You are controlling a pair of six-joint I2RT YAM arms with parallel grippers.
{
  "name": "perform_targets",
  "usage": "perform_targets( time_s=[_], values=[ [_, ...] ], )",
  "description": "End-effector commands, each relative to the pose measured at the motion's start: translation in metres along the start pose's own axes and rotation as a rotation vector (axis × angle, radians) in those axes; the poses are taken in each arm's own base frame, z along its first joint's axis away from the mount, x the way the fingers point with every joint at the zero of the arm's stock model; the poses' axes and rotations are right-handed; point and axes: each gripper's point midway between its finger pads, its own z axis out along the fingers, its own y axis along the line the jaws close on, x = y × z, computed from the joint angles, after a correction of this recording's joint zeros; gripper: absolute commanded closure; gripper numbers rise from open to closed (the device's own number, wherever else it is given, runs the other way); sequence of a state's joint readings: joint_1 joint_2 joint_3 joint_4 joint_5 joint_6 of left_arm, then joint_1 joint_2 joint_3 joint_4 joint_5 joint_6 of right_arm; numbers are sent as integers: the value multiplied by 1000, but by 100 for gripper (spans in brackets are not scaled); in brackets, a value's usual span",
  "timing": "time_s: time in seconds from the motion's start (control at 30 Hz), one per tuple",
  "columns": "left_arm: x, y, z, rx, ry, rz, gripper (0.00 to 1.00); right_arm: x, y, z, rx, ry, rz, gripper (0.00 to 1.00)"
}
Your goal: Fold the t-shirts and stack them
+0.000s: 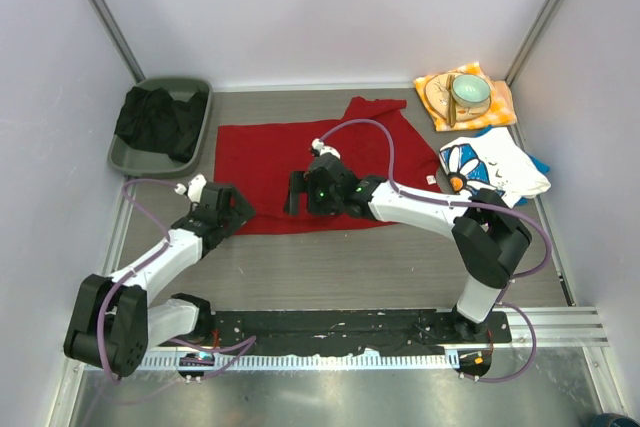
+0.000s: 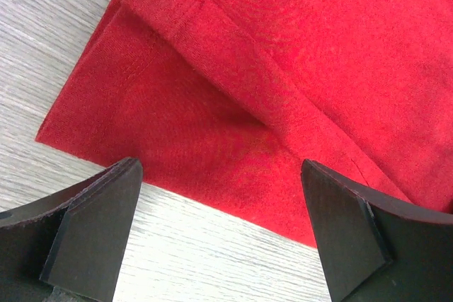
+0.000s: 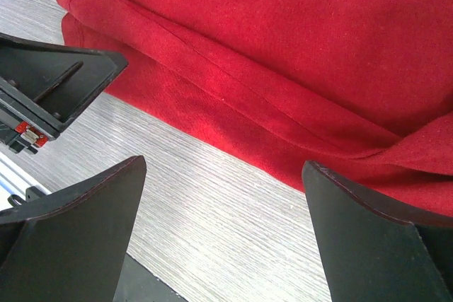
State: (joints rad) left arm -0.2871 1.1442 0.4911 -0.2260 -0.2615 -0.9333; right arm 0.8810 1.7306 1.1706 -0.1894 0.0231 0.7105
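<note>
While the red t-shirt (image 1: 290,162) lies spread across the middle of the tabletop (image 1: 330,267), both arms stand at its near edge. The step in hand appears to be the approach for a fold on this shirt. No stacking has begun.

The left jaws stand fully apart and hold nothing. In the left wrist view they straddle the near-left corner of the red t-shirt (image 2: 283,68), above the cloth. The right jaws are likewise wide open and empty, poised over the red cloth just inside the near hem (image 3: 283,47).

The printed t-shirt (image 1: 490,169) lies crumpled at the right side, well apart from the red one and unfolded.

Next move, as judged: each set of jaws must come down on the near edge, take the cloth layers between the fingers, and close. Both arms must then lift together and carry the edge toward the far side. An uneven lift would skew the fold.

View differences: only the overhead view shows the printed shirt, the orange cloth (image 1: 503,107) with its bowl (image 1: 470,93), and the grey bin (image 1: 197,112) holding dark fabric (image 1: 155,122). Only the wrist views show a raised ridge of doubled cloth running along the near edge. Both wrist views show a stitched hem.
</note>
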Motion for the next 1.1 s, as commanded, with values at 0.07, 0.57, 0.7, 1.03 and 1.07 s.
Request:
perform_targets(
  time_s=[0.07, 0.57, 0.7, 1.03, 1.07],
  values=[
    [-15, -15, 5, 53, -69, -19, 0, -6, 8, -8, -32, -21, 3, 1],
    [-2, 0, 6, 19, -41, -27, 0, 26, -5, 0, -32, 55, 51, 2],
    [0, 2, 3, 20, -38, -26, 0, 31, -9, 7, -19, 64, 47, 2],
    [3, 8, -2, 16, -37, -23, 0, 30, -14, 27, 12, 63, 29, 1],
    [3, 9, -2, 15, -36, -21, 0, 28, -14, 28, 15, 60, 24, 2]
  ],
)
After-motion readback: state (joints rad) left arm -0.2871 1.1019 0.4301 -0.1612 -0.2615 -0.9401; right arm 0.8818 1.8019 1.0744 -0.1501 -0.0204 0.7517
